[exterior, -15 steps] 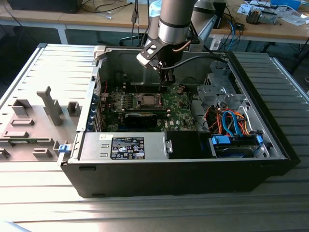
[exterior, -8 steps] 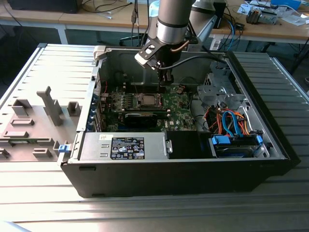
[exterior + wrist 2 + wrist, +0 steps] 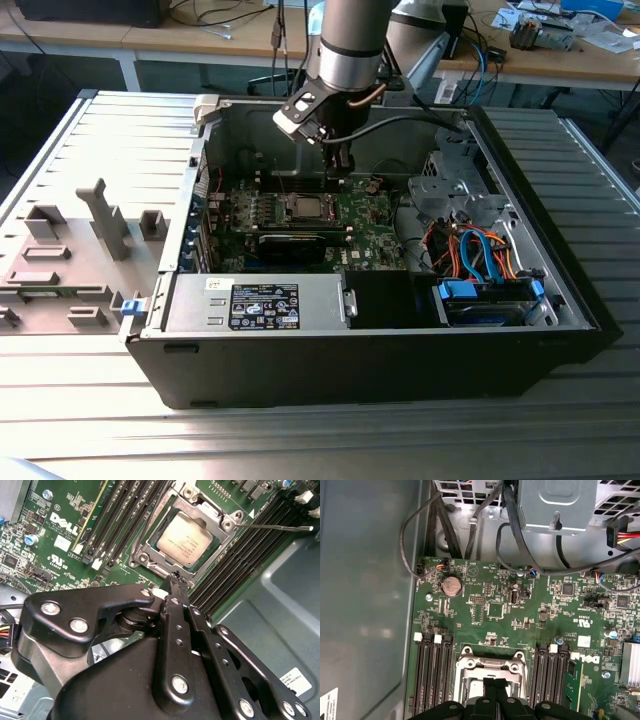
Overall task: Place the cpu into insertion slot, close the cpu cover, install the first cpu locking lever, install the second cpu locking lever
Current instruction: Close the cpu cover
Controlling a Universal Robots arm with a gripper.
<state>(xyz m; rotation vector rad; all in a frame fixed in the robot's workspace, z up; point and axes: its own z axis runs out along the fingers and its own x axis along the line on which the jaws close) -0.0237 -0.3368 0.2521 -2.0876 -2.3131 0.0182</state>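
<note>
The gripper [image 3: 176, 580] hangs inside the open computer case [image 3: 350, 365], its 2 fingers pressed together with nothing seen between them. In the second wrist view the tips sit right at the edge of the cpu cover [image 3: 210, 512] — touching it or just above it, I cannot tell.

The cpu [image 3: 186, 539] lies flat in the insertion slot [image 3: 308, 207], its dull silver top showing through the cover's square opening. The cover lies down over it.

1 thin locking lever [image 3: 275, 527] juts out from a corner of the cover, across the black memory slots [image 3: 240, 565] toward the grey case wall — free of the frame, not tucked in.

In the first wrist view the fingertips [image 3: 490, 684] are over the cover, with memory slots on both sides. The green motherboard [image 3: 490, 615] and its round coin cell battery [image 3: 451, 586] lie beyond.

In the exterior view the arm comes down over the middle of the board. The power supply [image 3: 265, 303] with its black label sits along the near side of the case.
</note>
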